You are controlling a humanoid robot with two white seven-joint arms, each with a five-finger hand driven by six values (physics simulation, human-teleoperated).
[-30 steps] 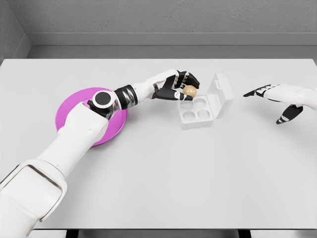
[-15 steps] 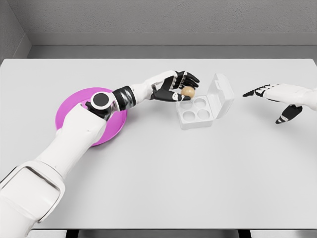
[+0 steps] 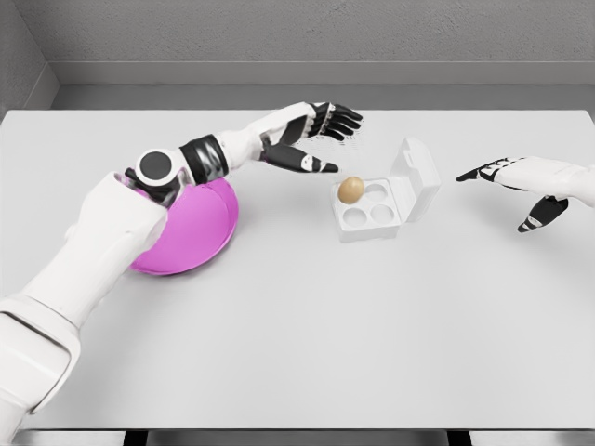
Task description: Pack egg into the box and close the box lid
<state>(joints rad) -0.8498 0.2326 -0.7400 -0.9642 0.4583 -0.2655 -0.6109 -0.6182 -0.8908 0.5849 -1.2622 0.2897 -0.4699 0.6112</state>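
A brown egg (image 3: 350, 190) sits in the back-left cup of the white egg box (image 3: 371, 217), whose lid (image 3: 416, 178) stands open on the right side. My left hand (image 3: 314, 139) hovers above and to the left of the box, fingers spread and holding nothing. My right hand (image 3: 514, 184) floats over the table to the right of the box, fingers extended and empty.
A magenta plate (image 3: 191, 228) lies on the white table (image 3: 307, 334) to the left, partly covered by my left arm. The table's back edge meets a grey wall.
My left hand let go of the egg, which now rests in the box's back-left cup. The hand opened, rose and pulled back to the left. The right hand stayed put.
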